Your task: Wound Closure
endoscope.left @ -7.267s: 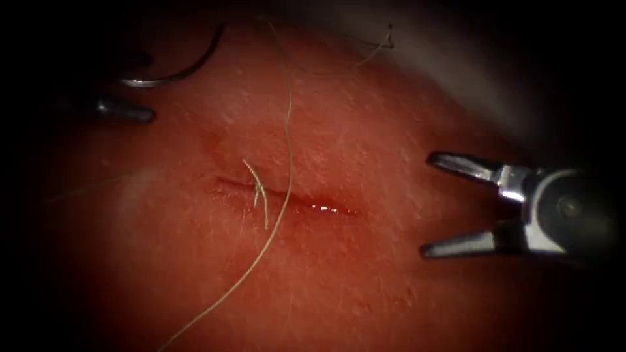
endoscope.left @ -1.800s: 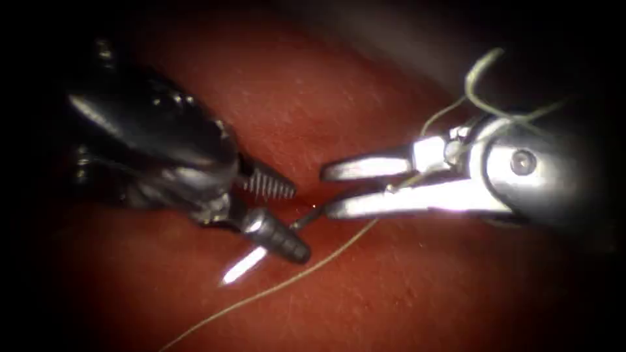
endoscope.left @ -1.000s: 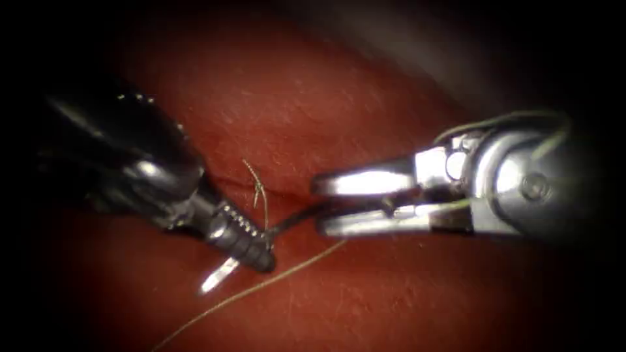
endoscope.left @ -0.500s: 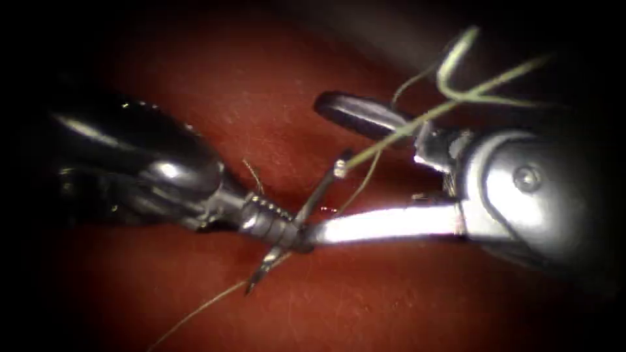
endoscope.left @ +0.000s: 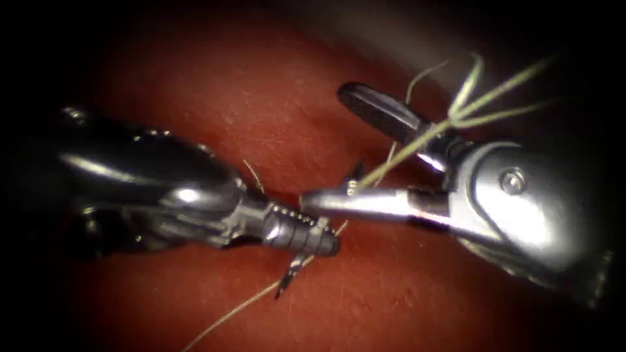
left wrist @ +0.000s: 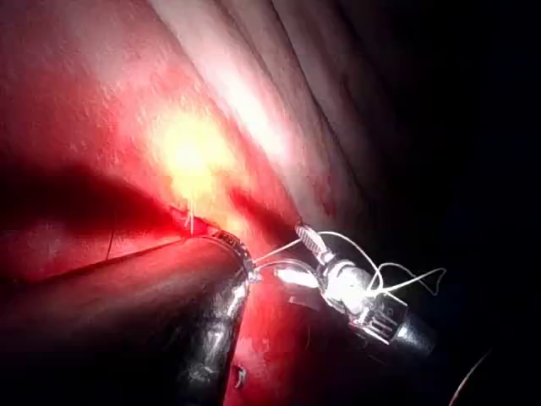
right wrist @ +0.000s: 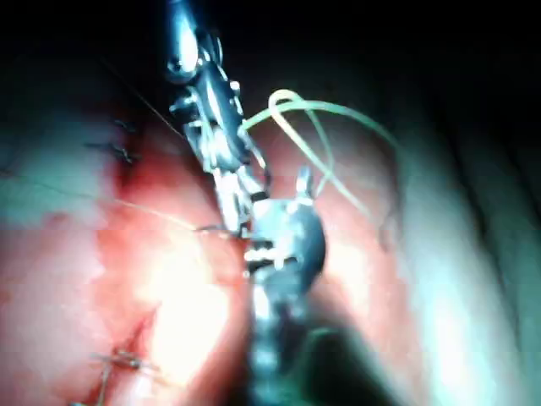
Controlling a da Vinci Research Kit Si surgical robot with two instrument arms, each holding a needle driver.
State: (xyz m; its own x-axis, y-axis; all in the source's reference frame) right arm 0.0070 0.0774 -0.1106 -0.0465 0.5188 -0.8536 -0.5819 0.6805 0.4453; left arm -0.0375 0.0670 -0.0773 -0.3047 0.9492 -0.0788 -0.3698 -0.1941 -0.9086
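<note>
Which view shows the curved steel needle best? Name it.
The endoscope view: the curved steel needle sticks out below the left gripper, shut on it. In the left wrist and right wrist views I cannot make it out.

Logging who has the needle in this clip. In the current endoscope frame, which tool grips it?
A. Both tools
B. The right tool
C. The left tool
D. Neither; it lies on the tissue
C: the left tool is shut on the needle, whose tip juts below it, while the right tool is open around the thread.
</note>
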